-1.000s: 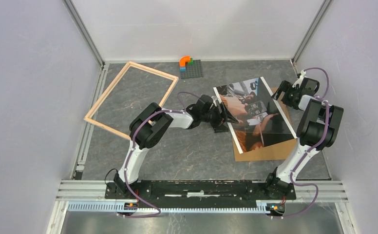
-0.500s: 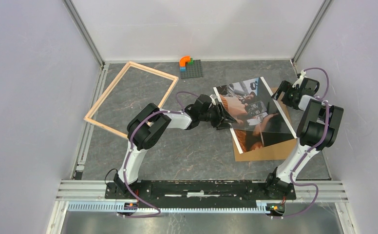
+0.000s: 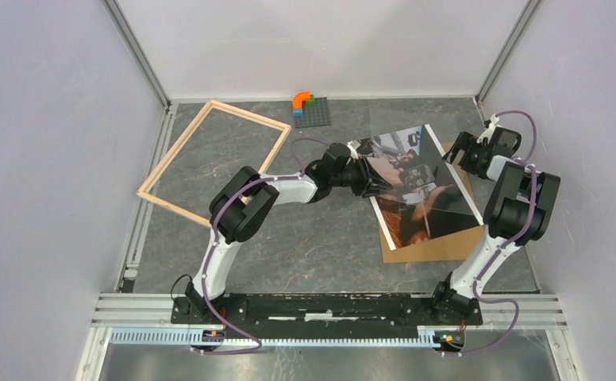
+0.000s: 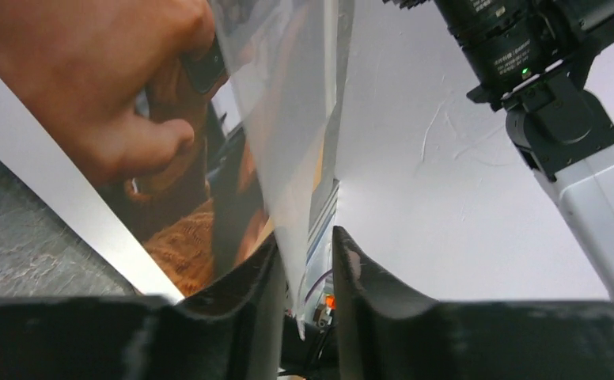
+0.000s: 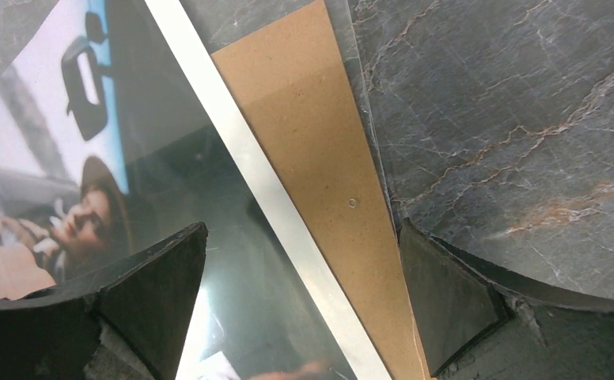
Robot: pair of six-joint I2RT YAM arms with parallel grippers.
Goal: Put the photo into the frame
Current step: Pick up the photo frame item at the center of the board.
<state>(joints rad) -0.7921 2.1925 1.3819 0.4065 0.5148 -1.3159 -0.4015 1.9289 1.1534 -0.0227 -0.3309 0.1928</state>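
The photo (image 3: 420,186) lies face up at the right on a brown backing board (image 3: 440,246), under a clear sheet. The pale wood frame (image 3: 261,163) lies empty at the left. My left gripper (image 3: 368,176) is at the photo's left edge. In the left wrist view its jaws (image 4: 304,261) stand a narrow gap apart with the raised clear sheet (image 4: 288,142) between them, leaning on one finger; the photo (image 4: 114,119) is beside it. My right gripper (image 3: 457,151) is open and empty above the photo's (image 5: 90,158) white margin and the board (image 5: 320,158).
A grey baseplate (image 3: 314,117) with orange, green and blue bricks sits at the back centre. White walls close the table on three sides. Bare grey table (image 3: 289,238) lies between the frame and the photo.
My left gripper has moved away from me and a little right, further onto the photo's left edge, and the dark reflection on the photo has shifted. The right arm has not moved.
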